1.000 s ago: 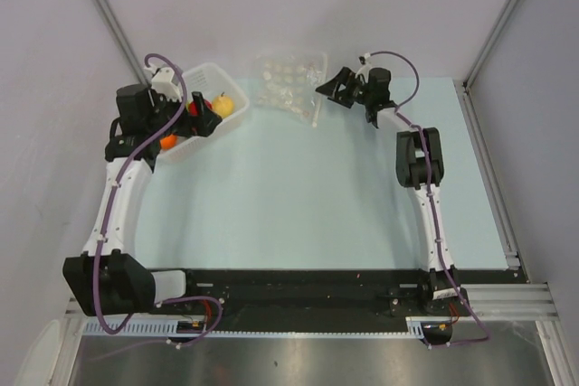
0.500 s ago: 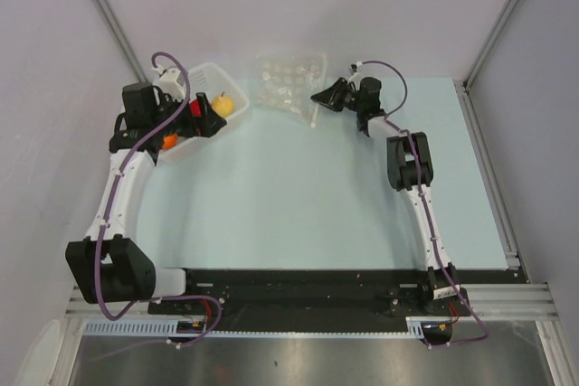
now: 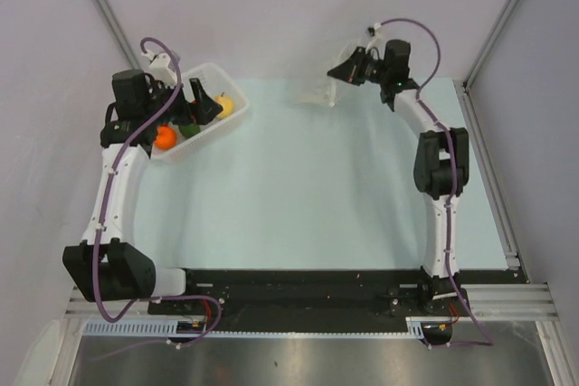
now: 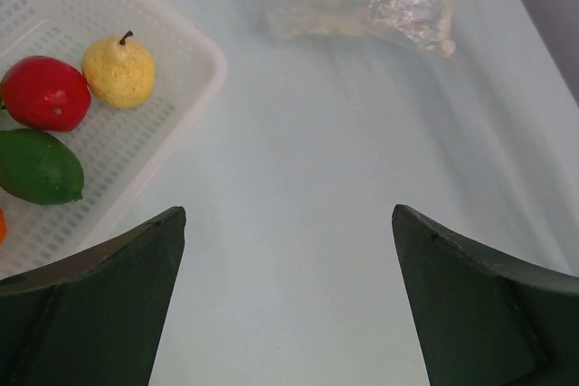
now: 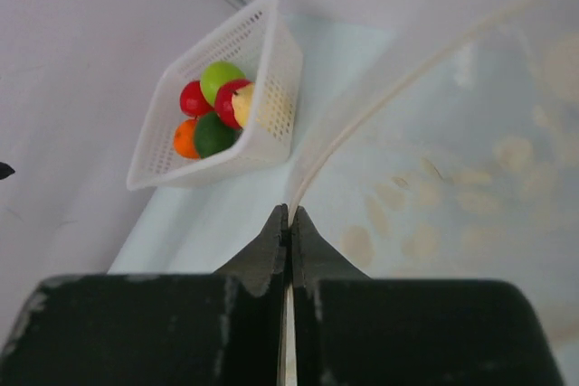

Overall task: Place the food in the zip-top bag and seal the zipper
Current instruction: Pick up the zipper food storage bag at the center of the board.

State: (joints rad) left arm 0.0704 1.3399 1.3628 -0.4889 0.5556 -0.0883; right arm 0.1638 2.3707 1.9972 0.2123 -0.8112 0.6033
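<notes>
- While the left gripper (image 4: 285, 223) gapes empty at lower frame, the food (image 4: 45, 94) sits in the white perforated basket (image 4: 204, 51), upper left.
- Farther, upper right, the right gripper (image 5: 289, 219) pinches the zip-top bag (image 4: 412, 11) by its zipper (image 5: 362, 124); the thin plastic may slip free.

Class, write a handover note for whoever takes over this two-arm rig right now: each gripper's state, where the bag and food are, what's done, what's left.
Right gripper: shut on the clear dotted plastic zip-top bag, at its pale zipper strip, far right of the table.
Left gripper: open, empty, by the white perforated plastic basket.
Food: yellow toy pear, red fruit, green fruit and orange one all in the basket.
Done: bag gripped. Left: open it, load the food, seal the zipper.
</notes>
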